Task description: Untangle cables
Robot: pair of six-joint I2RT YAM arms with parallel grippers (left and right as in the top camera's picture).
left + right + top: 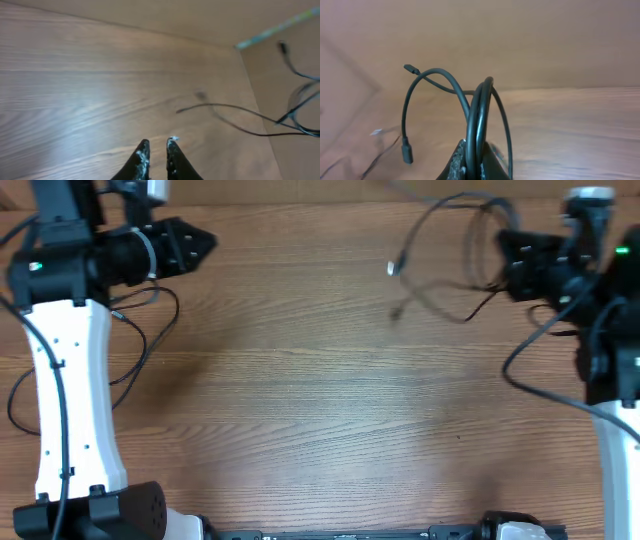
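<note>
The cables point(488, 242) are a loose black bundle at the far right of the bench point(300, 400), clamped in the right jaws. From above, thin loops spread leftward from that grip. One strand arcs towards the far edge and drops to a silvery plug point(393, 268) near the middle of the bench's far side. A faint, blurred cable end hangs in the air just below the loops.

In the right wrist view, several turns of cable point(477, 120) stand up as a narrow coil, pinched at the bottom between the dark fingers point(456, 162). A single strand curves out of the coil to the left and hangs down to a small black plug point(407, 151). A second plug end point(410, 68) juts out higher up.

The left jaws sit at the far left, well apart from the bundle, on the end of the left arm point(70, 380). In the left wrist view, the two black fingertips point(141, 152) stand slightly apart with nothing between them, over bare wood point(75, 90). Further off in that view, strands of the bundle point(282, 119) trail across the right side, with one plug point(283, 48) higher up.

A thin black cord point(172, 320) curves over the bench beside the left arm; I cannot tell whether it is one of the cables or the arm's own wiring
</note>
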